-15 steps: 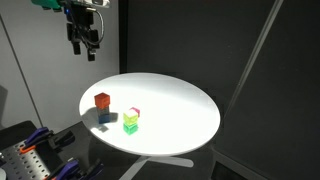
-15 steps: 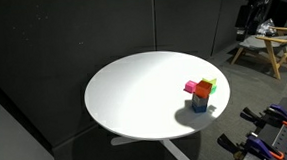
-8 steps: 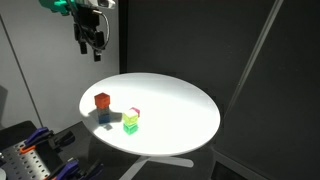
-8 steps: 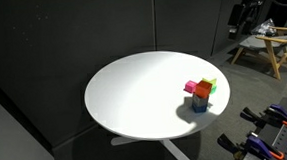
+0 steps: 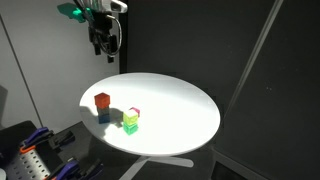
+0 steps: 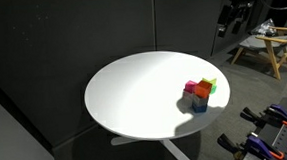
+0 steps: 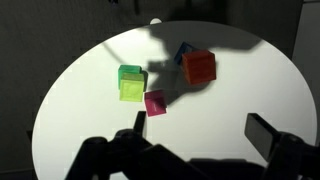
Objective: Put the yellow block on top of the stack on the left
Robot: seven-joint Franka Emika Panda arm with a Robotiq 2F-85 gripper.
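Note:
The yellow block (image 7: 131, 90) is a lime cube that touches a purer green cube (image 7: 130, 73) on the round white table (image 7: 250, 95). A pink cube (image 7: 155, 103) lies beside them. The stack (image 7: 199, 66) is an orange-red cube over a dark blue one. It shows in both exterior views (image 5: 101, 103) (image 6: 199, 99), with the yellow block (image 5: 130, 127) close by. My gripper (image 7: 200, 128) is open and empty. It hangs high above the table's edge (image 5: 104, 40) (image 6: 228, 20), well apart from the cubes.
The table's far part (image 5: 180, 110) (image 6: 134, 91) is bare. Dark curtains stand behind it. A rack with tools (image 5: 35, 155) sits below the table edge. A wooden armchair (image 6: 262, 48) stands in the background.
My gripper has moved sideways towards the table, still high and open. The cubes have not moved.

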